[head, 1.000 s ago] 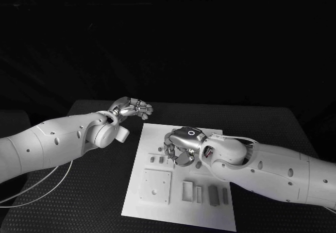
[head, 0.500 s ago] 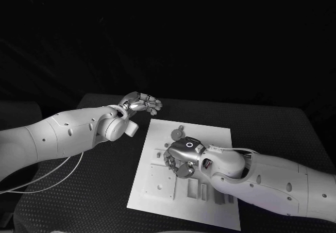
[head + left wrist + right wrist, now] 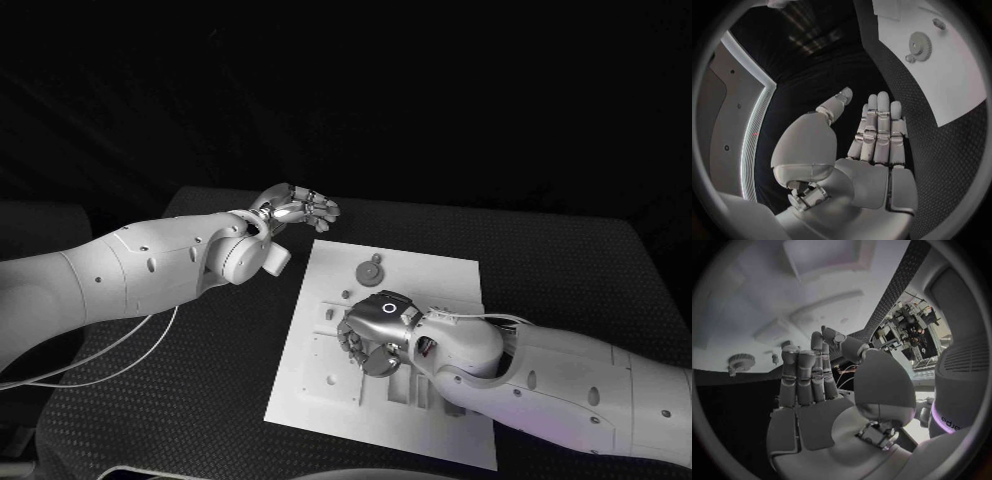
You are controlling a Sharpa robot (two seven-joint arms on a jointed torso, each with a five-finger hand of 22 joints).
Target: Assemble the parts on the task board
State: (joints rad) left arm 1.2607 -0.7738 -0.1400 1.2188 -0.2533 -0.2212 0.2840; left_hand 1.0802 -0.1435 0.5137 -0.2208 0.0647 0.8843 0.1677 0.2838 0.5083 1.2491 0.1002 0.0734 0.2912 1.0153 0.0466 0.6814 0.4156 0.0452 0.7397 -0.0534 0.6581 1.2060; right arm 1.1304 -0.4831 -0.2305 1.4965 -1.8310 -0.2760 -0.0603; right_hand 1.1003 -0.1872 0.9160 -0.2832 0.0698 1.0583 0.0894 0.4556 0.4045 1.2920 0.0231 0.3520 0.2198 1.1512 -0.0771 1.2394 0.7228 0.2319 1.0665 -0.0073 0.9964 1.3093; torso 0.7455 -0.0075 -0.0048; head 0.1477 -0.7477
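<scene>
The white task board (image 3: 433, 282) lies in the middle of the black table. A round gear (image 3: 374, 271) lies flat on its far part, with a small peg (image 3: 378, 257) just beyond it. My right hand (image 3: 376, 331) hovers over the board's middle, palm down, holding a small part; in the right wrist view its fingers (image 3: 804, 375) are stretched out side by side, and the gear (image 3: 739, 361) lies ahead on the board (image 3: 736, 335). My left hand (image 3: 297, 210) is off the board by its far left corner; its fingers (image 3: 879, 127) are straight and it holds nothing. The gear (image 3: 920, 44) rests on the board (image 3: 954, 85).
Small parts and recesses (image 3: 330, 362) mark the board's near left part, partly hidden under my right hand and forearm. A thin cable (image 3: 101, 368) loops over the table at the left. Black table (image 3: 562, 260) stretches to the right of the board.
The camera has shifted. My right hand has drawn back along the board toward its near part, uncovering the gear. The left hand stays by the far left corner.
</scene>
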